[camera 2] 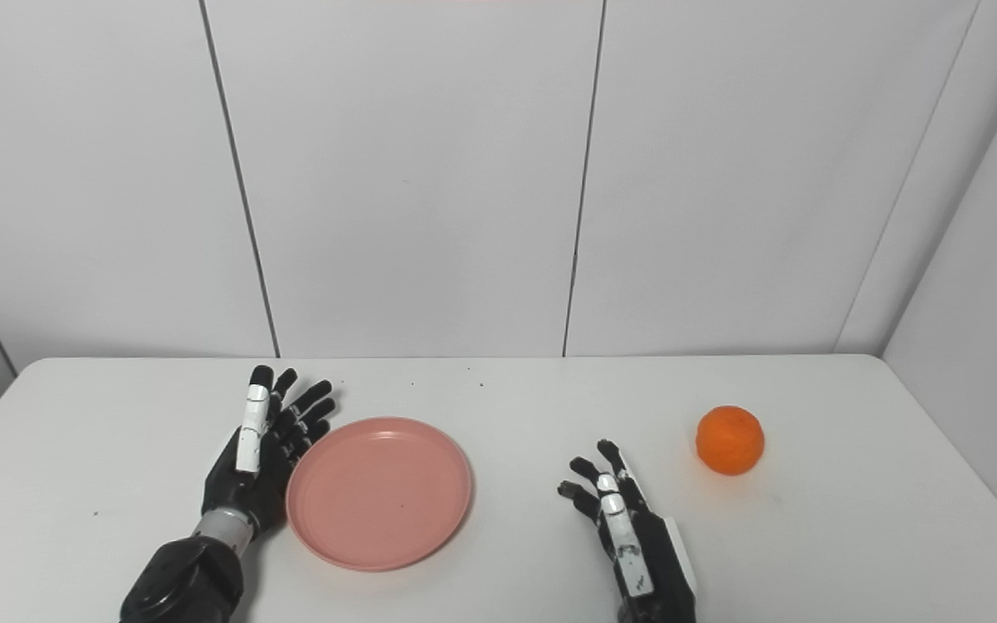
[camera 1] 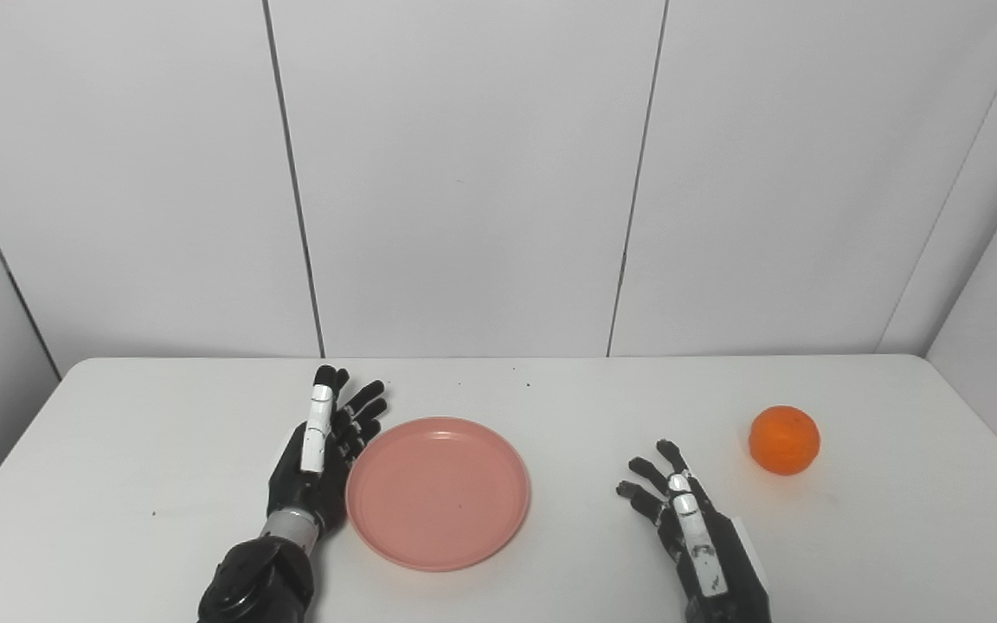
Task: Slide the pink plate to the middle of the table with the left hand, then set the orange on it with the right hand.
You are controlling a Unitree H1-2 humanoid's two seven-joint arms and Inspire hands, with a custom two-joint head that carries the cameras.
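Pink and seemingly light, stiff plastic, the plate [camera 1: 438,493] is seen left of centre on the white counter [camera 1: 118,433], the open left robot hand [camera 1: 325,450] flat against its left rim. The orange [camera 1: 784,439], judged firm and apt to roll, is best cupped around its sides; the open right robot hand [camera 1: 680,510] rests apart from it.

So there's a pink plate [camera 1: 438,493] sitting flat on the white surface [camera 1: 550,398], right side up, round with a shallow raised rim, nothing on it. It's a bit left of the middle and toward the near edge. The plastic looks matte, a salmon kind of pink, and the inside has a tiny dark speck or two. Off to the right there's the orange [camera 1: 784,439], small, round, bright, just resting on the surface by itself with a soft shadow under it. It sits a little farther back than the plate's center. The two are well apart, not touching anything between them.
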